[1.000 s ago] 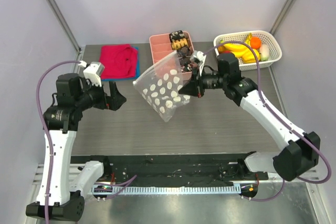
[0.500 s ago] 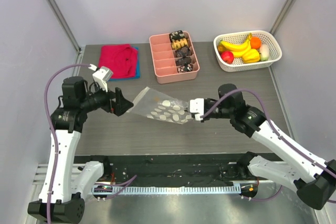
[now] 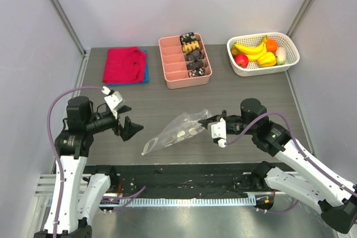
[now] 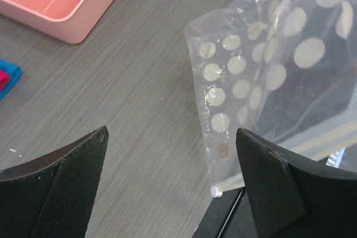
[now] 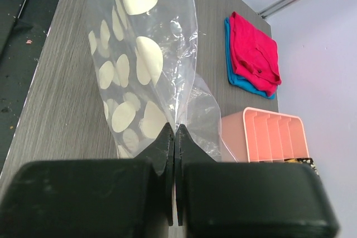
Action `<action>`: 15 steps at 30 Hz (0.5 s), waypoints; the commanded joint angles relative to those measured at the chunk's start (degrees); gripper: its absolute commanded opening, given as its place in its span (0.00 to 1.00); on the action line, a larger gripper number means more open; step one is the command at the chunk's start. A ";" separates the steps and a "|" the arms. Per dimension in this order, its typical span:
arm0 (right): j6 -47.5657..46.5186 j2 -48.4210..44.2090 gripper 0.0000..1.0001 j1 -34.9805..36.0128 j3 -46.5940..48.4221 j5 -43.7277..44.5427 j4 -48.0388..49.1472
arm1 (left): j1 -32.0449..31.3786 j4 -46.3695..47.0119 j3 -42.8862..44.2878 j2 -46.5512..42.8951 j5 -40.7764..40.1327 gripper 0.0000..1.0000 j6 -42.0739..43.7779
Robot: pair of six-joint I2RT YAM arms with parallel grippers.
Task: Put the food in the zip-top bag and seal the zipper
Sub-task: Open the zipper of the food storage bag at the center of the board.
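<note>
Lowered and drawn toward the near edge since a second ago, the zip-top bag [image 3: 175,132] now hangs slack above the table [image 3: 167,101], well to the near side of the pink divided tray [image 3: 165,68]; earlier it hung open just in front of that tray. Both arms have come nearer with it.

The right gripper [image 3: 209,124] sits near-right of the tray, its jaws pressed fully together on a fold of the clear film at the bag's right end; the right wrist view shows the dotted plastic [image 5: 134,65] rising straight out from between the closed tips [image 5: 174,137].

The left gripper [image 3: 129,129] is near-left of the tray, spread almost as wide as it goes and holding nothing. Its two black fingers [image 4: 61,188] frame bare table, with the bag's corner [image 4: 223,93] just beside them but not between them. A pale zipper [image 4: 323,137] strip runs along the bag edge farthest from the tray.

The food [image 3: 254,51] is all in the white mesh basket [image 3: 291,62] to the tray's right, and none is in the bag. A red cloth [image 3: 124,65] lies to the tray's left.
</note>
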 commanded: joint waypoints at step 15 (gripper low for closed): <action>9.22 2.82 0.01 0.35 3.38 -1.07 8.90 | 0.24 -20.77 -2.30 -6.51 4.48 0.82 26.02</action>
